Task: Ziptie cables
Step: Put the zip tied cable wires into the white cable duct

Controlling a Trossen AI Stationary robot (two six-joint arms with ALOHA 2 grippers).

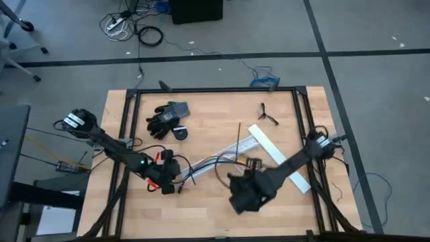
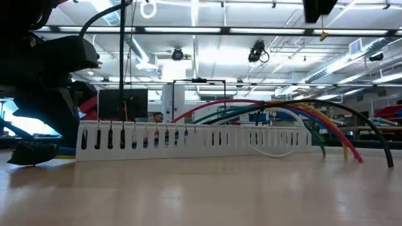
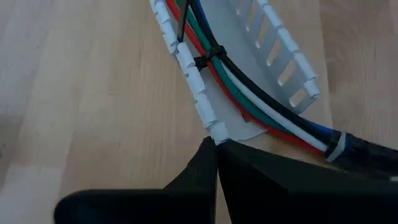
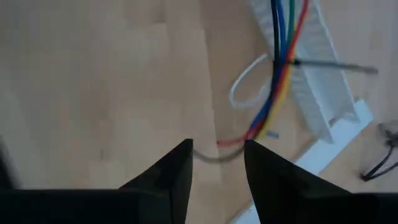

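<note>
The cables [image 3: 249, 93], thin wires in black, white, green, red and blue, lie in a white slotted channel [image 1: 225, 156] at the table's middle. The black ziptie [image 3: 210, 56] is looped around them, and its long tail [image 1: 238, 138] sticks out toward the far edge. My left gripper [image 3: 216, 144] is shut at the channel's left end. My right gripper [image 4: 217, 149] hovers open over the wires' loose ends [image 4: 233, 142], which curl out onto the wood. In the low view the wires [image 2: 282, 116] arch up past the channel [image 2: 188, 139]. My left gripper pinches the end of the channel's slotted side wall [image 3: 219, 132] between its two fingers, only at their tips. The fingers come low from the table's left and lie along the channel. The channel rests flat on the table.
A second white channel piece [image 1: 279, 158] lies slanted under the right arm. Black gloves [image 1: 166, 115] and a small dark roll [image 1: 180, 133] sit at the far left, and a small black forked clip [image 1: 267, 114] at the far right. Black rails frame the table's sides.
</note>
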